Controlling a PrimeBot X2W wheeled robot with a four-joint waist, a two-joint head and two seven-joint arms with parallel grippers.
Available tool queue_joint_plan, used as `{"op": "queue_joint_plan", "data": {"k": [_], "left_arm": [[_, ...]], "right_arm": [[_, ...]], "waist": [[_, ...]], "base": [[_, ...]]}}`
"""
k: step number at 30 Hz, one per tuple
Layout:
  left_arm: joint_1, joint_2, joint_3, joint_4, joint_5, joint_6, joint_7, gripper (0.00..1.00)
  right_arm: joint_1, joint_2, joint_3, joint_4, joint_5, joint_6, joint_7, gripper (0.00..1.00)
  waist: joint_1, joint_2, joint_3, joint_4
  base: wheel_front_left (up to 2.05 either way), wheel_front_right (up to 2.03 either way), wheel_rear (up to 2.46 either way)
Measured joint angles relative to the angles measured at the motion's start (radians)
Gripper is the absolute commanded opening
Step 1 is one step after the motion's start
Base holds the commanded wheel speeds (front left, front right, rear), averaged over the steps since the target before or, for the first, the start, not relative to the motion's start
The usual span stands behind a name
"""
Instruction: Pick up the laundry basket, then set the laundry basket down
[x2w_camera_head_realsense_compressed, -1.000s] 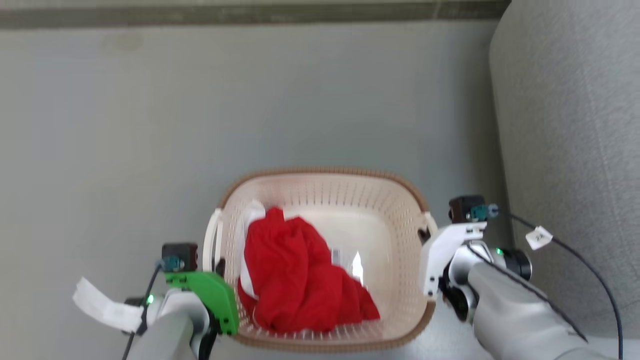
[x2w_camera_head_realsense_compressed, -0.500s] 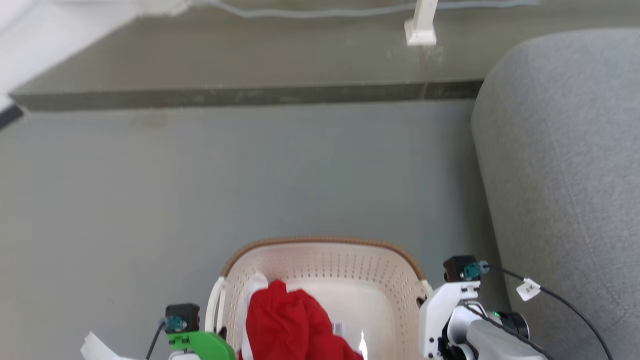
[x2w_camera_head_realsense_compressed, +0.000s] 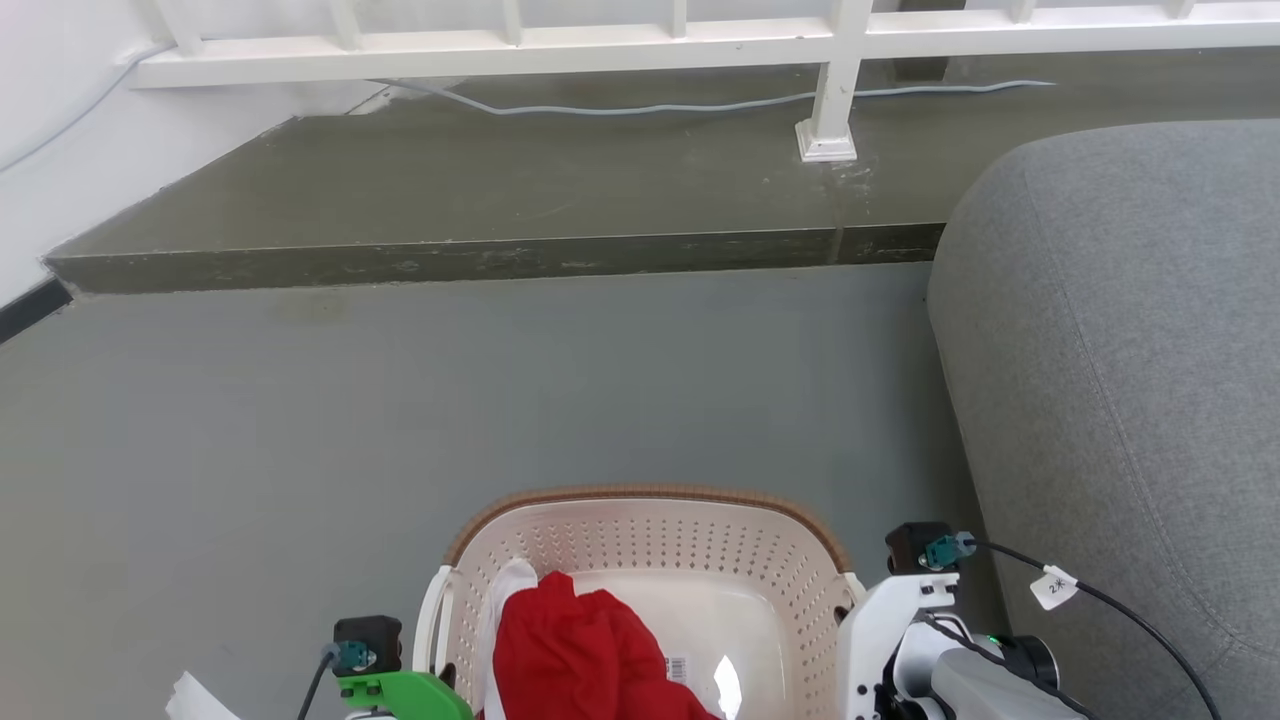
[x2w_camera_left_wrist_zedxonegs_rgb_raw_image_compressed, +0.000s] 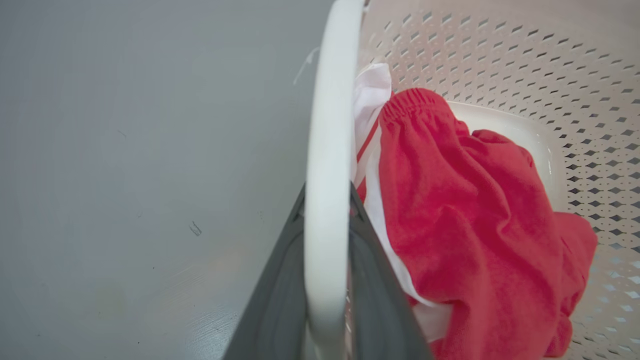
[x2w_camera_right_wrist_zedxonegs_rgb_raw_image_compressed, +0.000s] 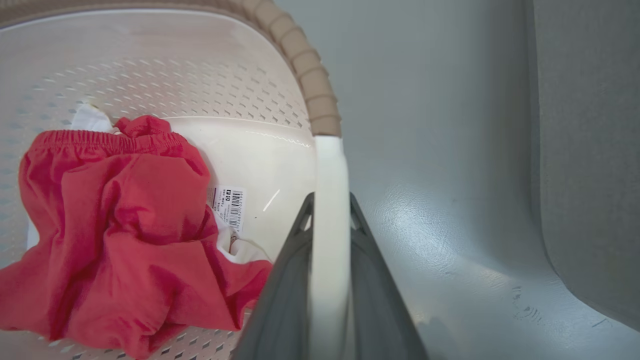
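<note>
The laundry basket (x2w_camera_head_realsense_compressed: 650, 497) is cream-white with perforated walls and a brown woven-look rim, and it sits at the bottom centre of the head view. A red garment (x2w_camera_head_realsense_compressed: 570, 650) over white cloth lies inside it, beside a barcode sticker (x2w_camera_right_wrist_zedxonegs_rgb_raw_image_compressed: 228, 205). My left gripper (x2w_camera_left_wrist_zedxonegs_rgb_raw_image_compressed: 327, 195) is shut on the basket's white left loop handle (x2w_camera_left_wrist_zedxonegs_rgb_raw_image_compressed: 329, 110), its dark fingers pinching the handle from both sides. My right gripper (x2w_camera_right_wrist_zedxonegs_rgb_raw_image_compressed: 329, 200) is shut the same way on the right handle (x2w_camera_right_wrist_zedxonegs_rgb_raw_image_compressed: 328, 165), just below the brown rim (x2w_camera_right_wrist_zedxonegs_rgb_raw_image_compressed: 310, 75). Whether the basket's base touches the floor is hidden.
A grey sofa (x2w_camera_head_realsense_compressed: 1120, 380) stands close on the right of the basket. Ahead lies grey floor (x2w_camera_head_realsense_compressed: 400, 400), then a raised dark step (x2w_camera_head_realsense_compressed: 480, 200) with a white railing (x2w_camera_head_realsense_compressed: 600, 35), its post (x2w_camera_head_realsense_compressed: 828, 110) and a cable (x2w_camera_head_realsense_compressed: 650, 103). A white wall (x2w_camera_head_realsense_compressed: 60, 130) is at far left.
The head camera has swung upward, so the basket sits lower in the picture and the step and railing have come into view. Both grippers keep their places at the basket's sides.
</note>
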Motion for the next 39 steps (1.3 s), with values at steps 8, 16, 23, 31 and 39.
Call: {"op": "queue_joint_plan", "data": {"k": [8,16,23,31,39], "left_arm": [[0.000,0.002,-0.021,-0.003,-0.009,0.013,0.008,0.00],[0.000,0.003,-0.031,-0.006,-0.017,0.018,0.008,0.00],[0.000,0.004,-0.047,-0.007,-0.044,0.027,0.008,0.00],[0.000,0.005,-0.057,-0.007,-0.052,0.036,0.008,0.00],[0.000,0.007,-0.063,-0.010,-0.061,0.043,0.008,0.00]], "right_arm": [[-0.002,-0.002,0.018,0.000,0.019,-0.009,0.000,0.00],[-0.008,-0.003,0.038,0.000,0.037,-0.010,0.000,0.00],[-0.014,-0.004,0.052,0.000,0.058,-0.017,0.000,0.00],[-0.015,-0.006,0.071,0.001,0.072,-0.017,0.000,0.00],[-0.019,-0.006,0.085,0.002,0.087,-0.019,0.000,0.00]], "waist": [[0.0000,0.0000,0.008,-0.002],[0.0000,0.0000,0.014,-0.002],[0.0000,0.0000,0.016,-0.001],[0.0001,0.0000,0.017,-0.001],[0.0001,0.0000,0.030,-0.002]], "base": [[0.00,0.00,0.00],[0.00,0.00,0.00],[0.00,0.00,0.00],[0.00,0.00,0.00],[0.00,0.00,0.00]]}}
